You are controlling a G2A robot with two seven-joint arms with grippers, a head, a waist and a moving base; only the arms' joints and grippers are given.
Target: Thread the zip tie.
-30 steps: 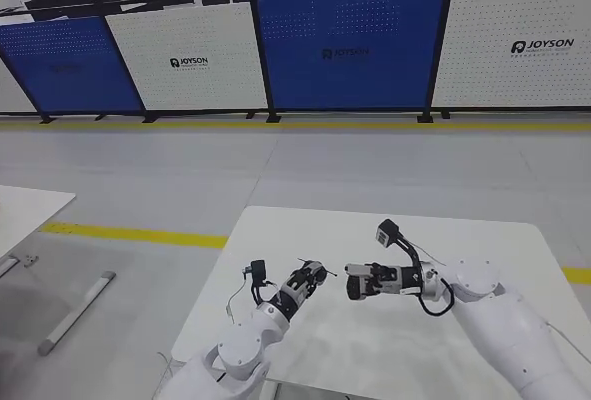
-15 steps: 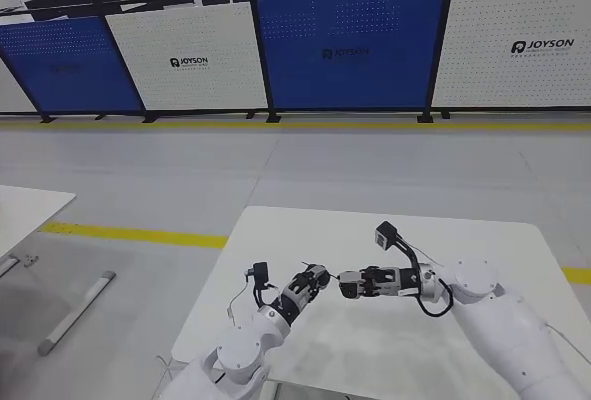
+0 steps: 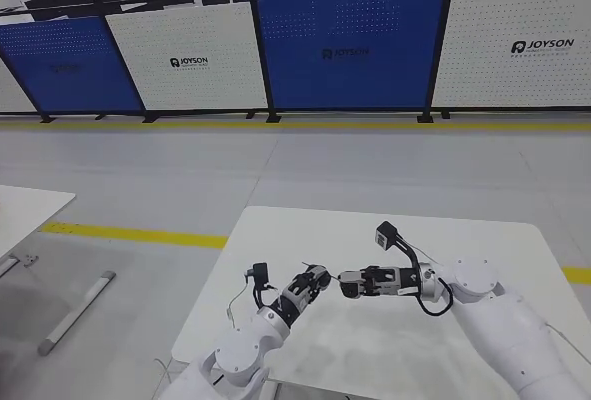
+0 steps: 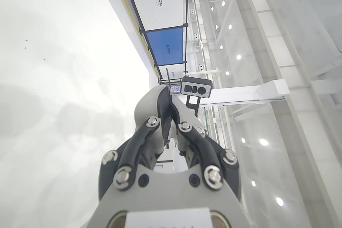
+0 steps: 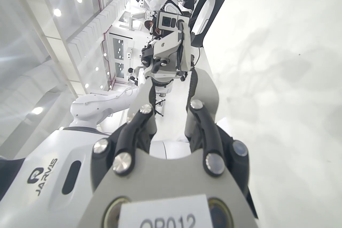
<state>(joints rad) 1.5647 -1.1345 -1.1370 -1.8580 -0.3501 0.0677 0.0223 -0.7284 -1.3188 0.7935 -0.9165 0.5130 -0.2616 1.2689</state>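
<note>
Two grippers of mine faced each other tip to tip over the white table (image 3: 475, 235), just beside one another; I could not tell whether they touched. My left gripper (image 3: 322, 273) was clenched on the zip tie (image 4: 167, 76). In the left wrist view its fingers (image 4: 163, 106) were pressed together on the thin black strip. A short end of the strip stuck out past the fingertips, toward the right arm's wrist camera (image 4: 196, 89). My right gripper (image 3: 344, 287) was released, its two fingers (image 5: 193, 84) spread with a gap between them. The left gripper sat beyond that gap, in line with it. The rest of the tie was hidden between the left pads, so I could not tell where its head lay. From the top view the tie was just visible as a thin line, and its end reached across to the right fingers.
</note>
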